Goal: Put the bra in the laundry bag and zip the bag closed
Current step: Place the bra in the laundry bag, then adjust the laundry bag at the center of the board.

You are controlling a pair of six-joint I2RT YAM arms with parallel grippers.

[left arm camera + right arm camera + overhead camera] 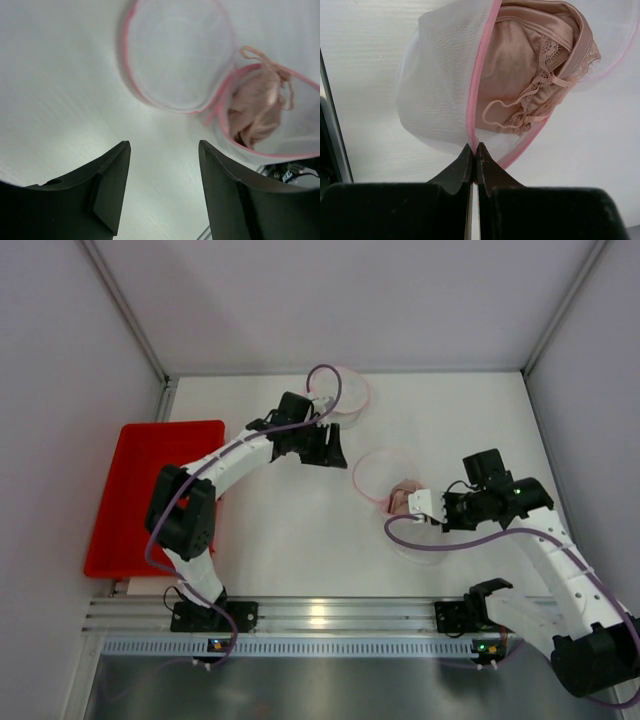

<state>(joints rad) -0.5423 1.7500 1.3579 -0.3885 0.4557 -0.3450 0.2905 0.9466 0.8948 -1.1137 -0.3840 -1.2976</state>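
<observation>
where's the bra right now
In the top view the bra lies right of centre, inside the open laundry bag, right beside the right gripper, which is shut on the bag's pink rim.

The white-and-black left arm (235, 455) is stretched well forward, elbow kinked out to the left. Its black two-finger left gripper (162, 190) is spread wide with nothing in it. The matching right arm (560, 560) folds back toward the middle (wrist pointing left), and the right gripper (474, 159) is pinched tight on the pink seam of the white mesh laundry bag (435, 75).
</observation>
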